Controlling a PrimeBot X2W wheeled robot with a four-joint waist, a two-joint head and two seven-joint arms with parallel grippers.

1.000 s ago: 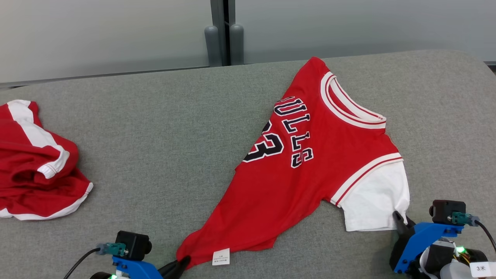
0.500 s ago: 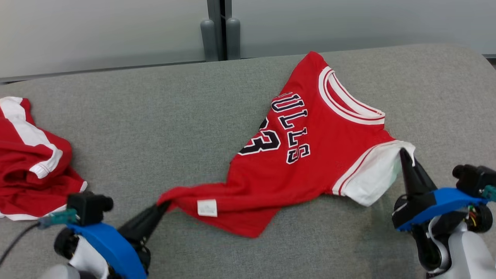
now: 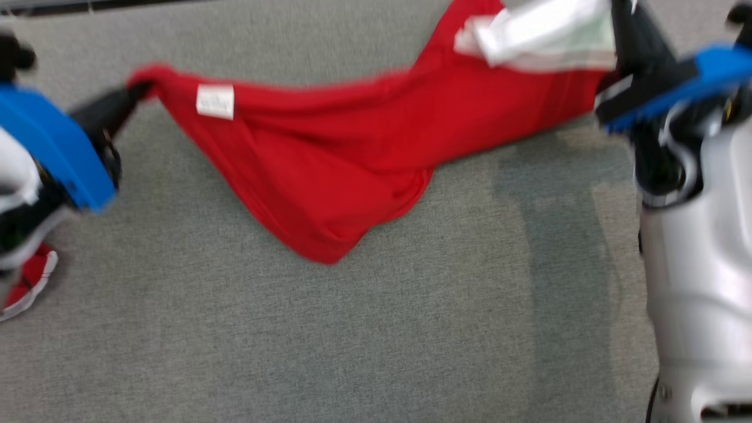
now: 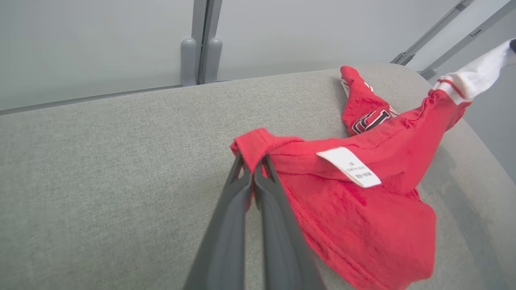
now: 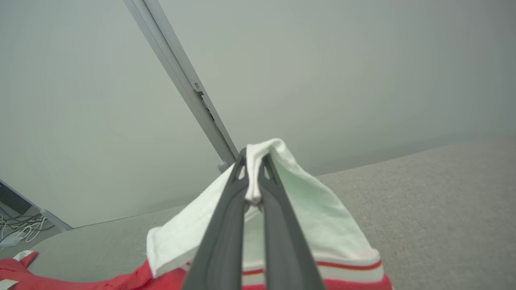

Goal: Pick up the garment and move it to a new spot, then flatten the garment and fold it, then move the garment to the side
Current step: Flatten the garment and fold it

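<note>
The garment (image 3: 329,158) is a red jersey with white sleeves and a white label, stretched between my two grippers above the grey table. My left gripper (image 3: 138,91) is shut on the red hem corner (image 4: 254,145) at the upper left of the head view. My right gripper (image 3: 617,17) is shut on the white sleeve (image 5: 258,161) at the upper right. The jersey's middle sags down to the table (image 4: 100,169), and its far end with dark lettering (image 4: 369,121) lies bunched on the surface.
A second red and white garment (image 3: 26,282) lies at the table's left edge, partly behind my left arm. My pale right forearm (image 3: 693,264) fills the right side of the head view. A grey wall with a vertical post (image 4: 199,44) stands behind the table.
Both grippers have lifted the jersey's hem corner and sleeve off the table and pulled them apart. The head camera has tilted down, so the whole picture has shifted.
</note>
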